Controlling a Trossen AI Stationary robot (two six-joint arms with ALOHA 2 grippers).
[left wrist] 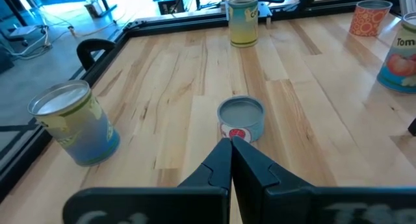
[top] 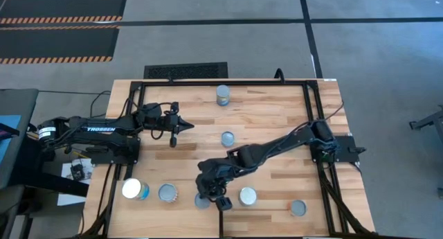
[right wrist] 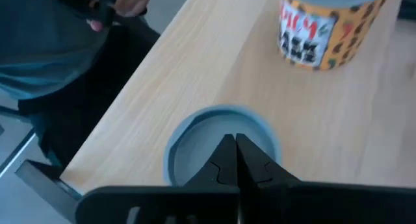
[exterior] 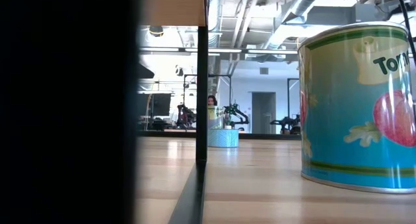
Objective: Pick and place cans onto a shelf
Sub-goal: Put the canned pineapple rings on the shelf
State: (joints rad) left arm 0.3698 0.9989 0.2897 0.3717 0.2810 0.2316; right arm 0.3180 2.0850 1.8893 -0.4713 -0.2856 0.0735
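Approach is the step judged to be in hand: the right gripper (top: 223, 202) is seen low in the middle of the high view, its fingers pressed shut and holding nothing, poised directly above a grey-topped can (right wrist: 218, 146) near the lower edge of the surface (top: 277, 114). The left gripper (top: 175, 136), also shut and empty, waits at centre left, pointed toward a short can (left wrist: 240, 118) in mid-frame. Other cans are spread about: one at upper centre (top: 223, 94), two at lower left (top: 136, 190), one beside the right gripper (top: 247, 196) and one at lower right (top: 297, 208). No can is yet held. For the next move, opened fingers and a descent around the can would be called for.
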